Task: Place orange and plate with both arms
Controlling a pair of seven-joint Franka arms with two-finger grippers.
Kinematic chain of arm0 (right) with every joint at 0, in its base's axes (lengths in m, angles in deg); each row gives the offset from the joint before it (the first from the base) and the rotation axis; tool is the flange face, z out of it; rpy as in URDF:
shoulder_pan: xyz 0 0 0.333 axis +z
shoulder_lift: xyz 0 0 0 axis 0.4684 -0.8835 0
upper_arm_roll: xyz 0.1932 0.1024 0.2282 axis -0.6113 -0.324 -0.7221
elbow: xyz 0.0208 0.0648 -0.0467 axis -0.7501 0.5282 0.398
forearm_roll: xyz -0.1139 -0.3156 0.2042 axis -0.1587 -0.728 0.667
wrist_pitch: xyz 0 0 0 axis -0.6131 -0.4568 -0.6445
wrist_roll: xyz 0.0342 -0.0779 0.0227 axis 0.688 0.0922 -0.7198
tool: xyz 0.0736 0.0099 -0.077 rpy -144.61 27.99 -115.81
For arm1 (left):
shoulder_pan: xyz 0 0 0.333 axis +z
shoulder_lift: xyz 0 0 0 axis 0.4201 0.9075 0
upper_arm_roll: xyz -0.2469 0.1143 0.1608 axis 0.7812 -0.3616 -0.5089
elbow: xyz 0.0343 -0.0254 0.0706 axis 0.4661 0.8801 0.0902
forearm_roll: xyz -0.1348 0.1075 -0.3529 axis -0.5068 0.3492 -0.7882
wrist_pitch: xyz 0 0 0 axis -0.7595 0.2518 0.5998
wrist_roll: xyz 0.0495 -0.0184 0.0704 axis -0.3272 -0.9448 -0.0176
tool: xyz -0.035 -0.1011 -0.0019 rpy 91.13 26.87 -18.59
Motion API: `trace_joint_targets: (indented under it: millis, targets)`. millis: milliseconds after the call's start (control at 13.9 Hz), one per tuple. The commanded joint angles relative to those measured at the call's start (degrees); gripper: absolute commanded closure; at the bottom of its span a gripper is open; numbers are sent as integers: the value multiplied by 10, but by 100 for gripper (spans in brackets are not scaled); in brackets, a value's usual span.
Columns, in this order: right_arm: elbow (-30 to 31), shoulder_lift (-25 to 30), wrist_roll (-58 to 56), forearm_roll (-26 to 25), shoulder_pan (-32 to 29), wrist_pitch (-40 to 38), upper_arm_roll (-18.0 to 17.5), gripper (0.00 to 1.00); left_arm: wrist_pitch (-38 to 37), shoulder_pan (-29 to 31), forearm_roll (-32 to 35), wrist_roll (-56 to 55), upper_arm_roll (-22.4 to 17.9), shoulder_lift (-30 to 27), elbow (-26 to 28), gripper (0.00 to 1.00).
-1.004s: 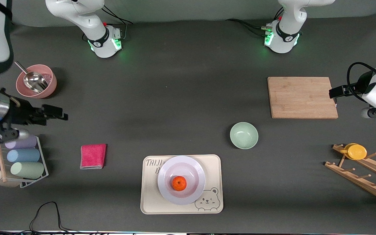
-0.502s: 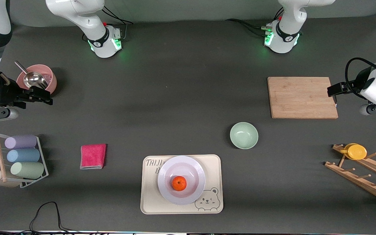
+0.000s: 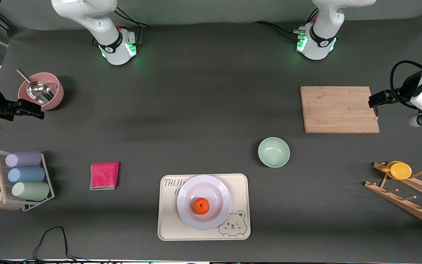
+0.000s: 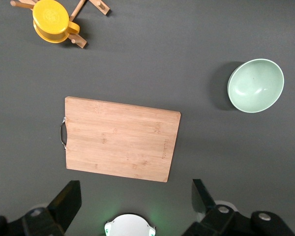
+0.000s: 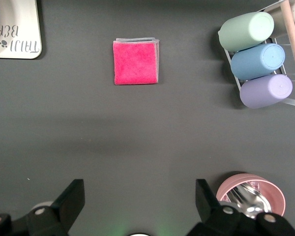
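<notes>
Now, orange (image 3: 201,206): on plate (image 3: 190,216), on bear tray (image 3: 167,227).
Left gripper (image 4: 133,202): fingers wide, over cutting board (image 3: 339,109).
Right gripper (image 5: 140,202): fingers wide, empty, beside pink bowl (image 3: 51,99).

Glossy plate (image 3: 203,202); wooden board (image 3: 339,109); fuzzy cloth (image 3: 104,175); shiny metal scoop (image 3: 39,91).

Even overhead light, soft shadows, sharp focus throughout.
</notes>
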Motion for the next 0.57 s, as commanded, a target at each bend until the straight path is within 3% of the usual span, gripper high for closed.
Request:
trace_joint_targets:
  millis: [0,502]
  targets:
    - [11,15,18,-14,3,-7,-3,0,-6,-1,-7,-7,-2,-6,-4,0]
    - [11,15,19,-13,3,-10,-3,0,-6,-1,-8,-7,-2,-5,-4,0]
